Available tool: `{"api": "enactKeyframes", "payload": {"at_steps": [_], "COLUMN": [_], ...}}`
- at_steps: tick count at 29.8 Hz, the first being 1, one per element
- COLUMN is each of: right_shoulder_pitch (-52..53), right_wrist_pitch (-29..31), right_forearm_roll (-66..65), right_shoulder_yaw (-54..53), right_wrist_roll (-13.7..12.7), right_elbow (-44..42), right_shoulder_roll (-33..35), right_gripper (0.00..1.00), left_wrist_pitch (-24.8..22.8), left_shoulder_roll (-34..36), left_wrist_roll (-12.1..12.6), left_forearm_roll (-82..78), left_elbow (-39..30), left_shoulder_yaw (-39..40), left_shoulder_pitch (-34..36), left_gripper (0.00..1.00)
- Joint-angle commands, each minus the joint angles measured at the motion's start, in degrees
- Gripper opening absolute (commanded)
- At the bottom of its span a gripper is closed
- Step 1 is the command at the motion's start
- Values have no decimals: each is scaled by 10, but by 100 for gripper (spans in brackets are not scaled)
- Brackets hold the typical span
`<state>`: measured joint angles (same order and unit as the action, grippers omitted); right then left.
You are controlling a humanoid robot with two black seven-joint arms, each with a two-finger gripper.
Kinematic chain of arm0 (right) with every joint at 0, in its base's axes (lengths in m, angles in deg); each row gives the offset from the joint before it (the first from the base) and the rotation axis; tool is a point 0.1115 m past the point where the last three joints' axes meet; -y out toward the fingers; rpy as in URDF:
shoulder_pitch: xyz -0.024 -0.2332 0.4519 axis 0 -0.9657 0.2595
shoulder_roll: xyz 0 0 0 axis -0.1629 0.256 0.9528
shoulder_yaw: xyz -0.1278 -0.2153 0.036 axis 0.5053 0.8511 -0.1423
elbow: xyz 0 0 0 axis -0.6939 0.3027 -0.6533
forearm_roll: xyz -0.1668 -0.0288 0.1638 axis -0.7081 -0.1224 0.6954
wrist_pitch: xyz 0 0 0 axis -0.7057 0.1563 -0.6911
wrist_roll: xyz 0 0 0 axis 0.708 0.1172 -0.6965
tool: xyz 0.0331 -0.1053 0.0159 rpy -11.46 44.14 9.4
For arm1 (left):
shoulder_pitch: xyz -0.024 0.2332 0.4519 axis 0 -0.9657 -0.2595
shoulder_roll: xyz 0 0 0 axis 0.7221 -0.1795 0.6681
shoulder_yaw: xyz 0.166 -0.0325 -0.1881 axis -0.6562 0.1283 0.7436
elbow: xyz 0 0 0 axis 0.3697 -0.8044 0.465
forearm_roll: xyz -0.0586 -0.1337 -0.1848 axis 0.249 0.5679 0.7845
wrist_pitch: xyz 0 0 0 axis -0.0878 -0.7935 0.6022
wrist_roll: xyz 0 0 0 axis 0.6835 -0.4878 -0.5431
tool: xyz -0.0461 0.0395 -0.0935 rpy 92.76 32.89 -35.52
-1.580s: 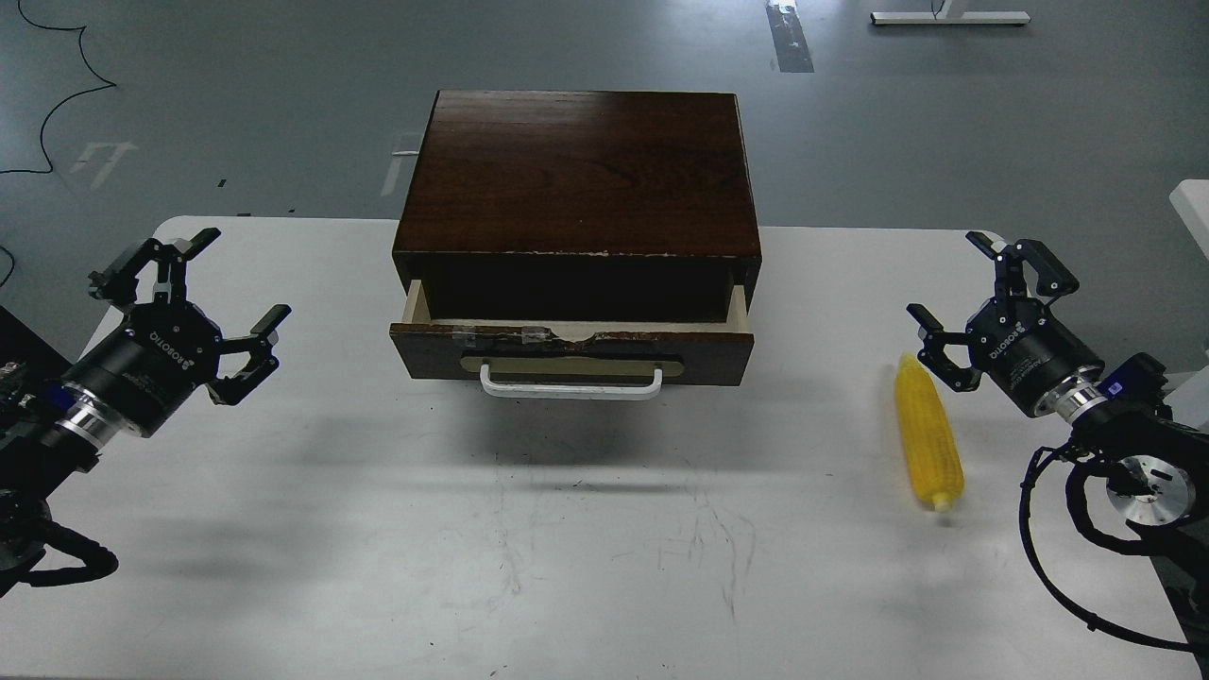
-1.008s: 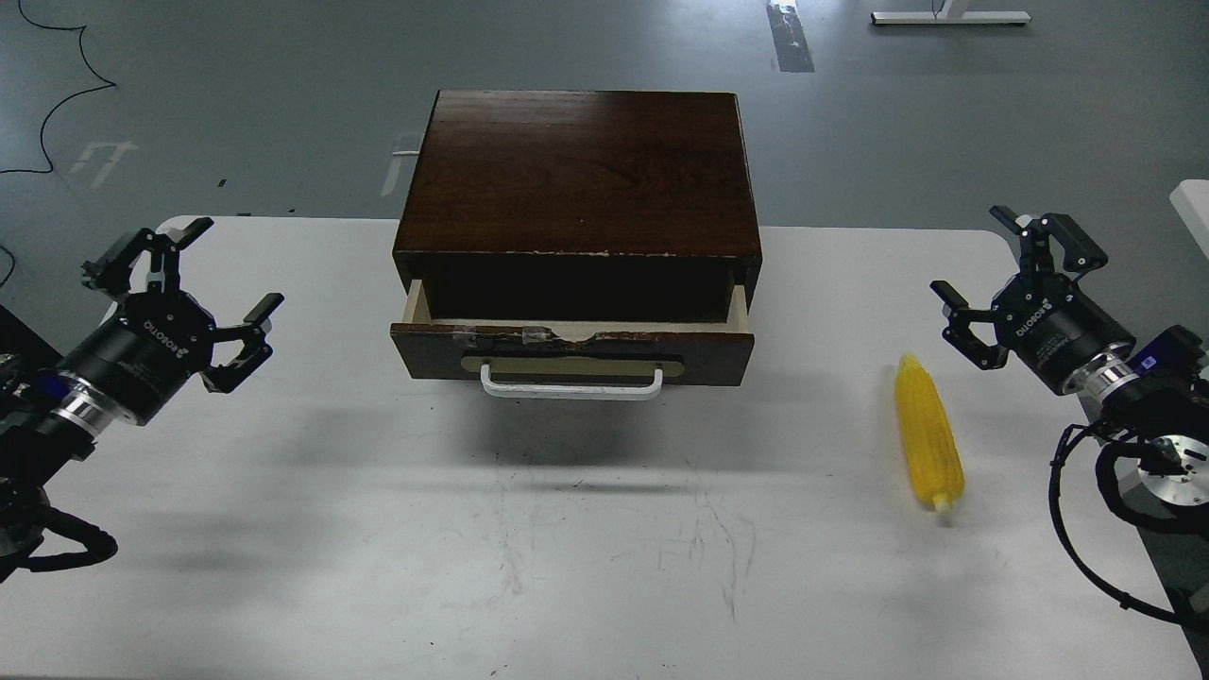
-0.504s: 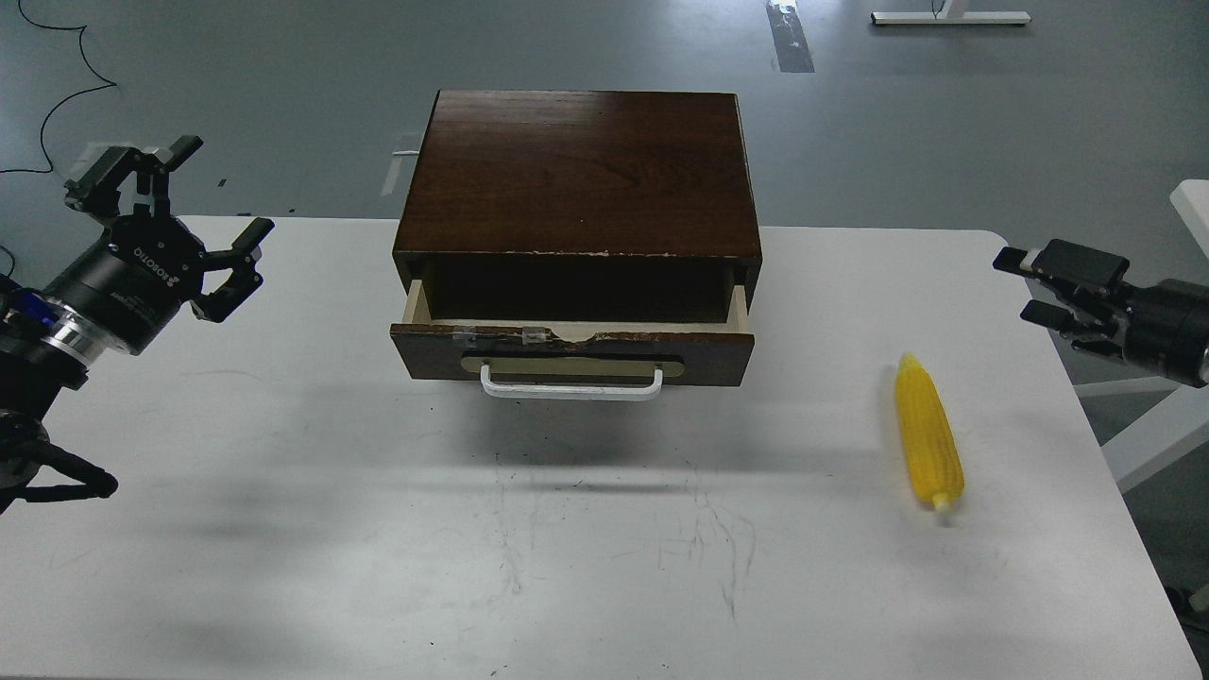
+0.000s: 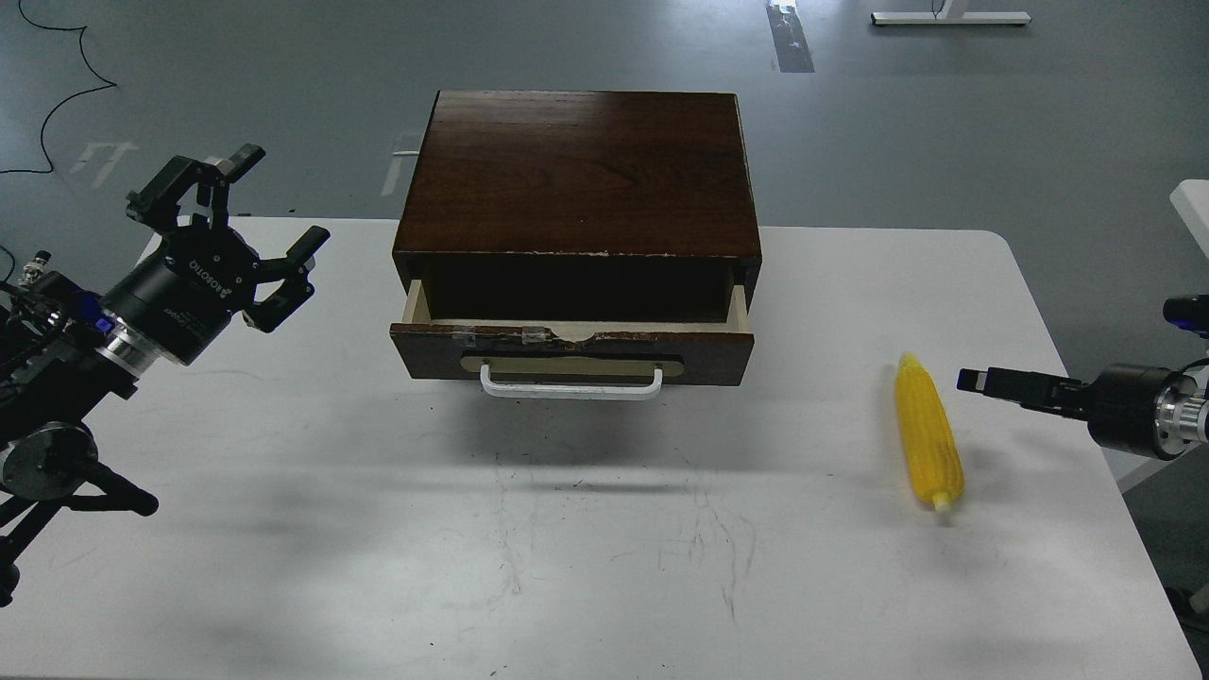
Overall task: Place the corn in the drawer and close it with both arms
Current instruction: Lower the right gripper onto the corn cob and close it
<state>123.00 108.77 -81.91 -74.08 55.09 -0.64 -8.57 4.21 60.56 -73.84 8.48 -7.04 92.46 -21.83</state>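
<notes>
The corn lies on the white table at the right, its pale stub end toward me. The drawer stands pulled partly out of the dark wooden cabinet, with its white bar handle facing me; nothing shows inside it. My left gripper is open and empty, hovering left of the cabinet. My right gripper comes in low from the right edge, pointing left, a short way right of the corn and apart from it. It is seen edge-on, so its fingers cannot be told apart.
The table's right edge runs well to the right of the corn, under my right arm. Grey floor lies beyond the table. A black cable lies on the floor at the far left.
</notes>
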Motion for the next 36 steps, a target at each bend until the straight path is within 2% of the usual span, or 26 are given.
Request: {"api": "enactKeyframes", "payload": {"at_steps": [1, 36], "right_shoulder_pitch": [2, -4], "right_wrist_pitch": [0, 1], "right_forearm_roll": [1, 0], "right_shoulder_yaw": [18, 35], "right_wrist_roll": [0, 0], "right_elbow": [-14, -25], "right_shoulder_roll": [-15, -40], "right_gripper": [100, 100], "left_wrist_pitch": [0, 0], "left_shoulder_roll": [-2, -1], "left_wrist_roll": [-3, -3], "left_forearm_roll": [3, -1], "left_elbow": [0, -5], "left_shoulder_yaw": [9, 10], "left_shoulder_pitch": [-1, -8], "left_gripper": [98, 98]}}
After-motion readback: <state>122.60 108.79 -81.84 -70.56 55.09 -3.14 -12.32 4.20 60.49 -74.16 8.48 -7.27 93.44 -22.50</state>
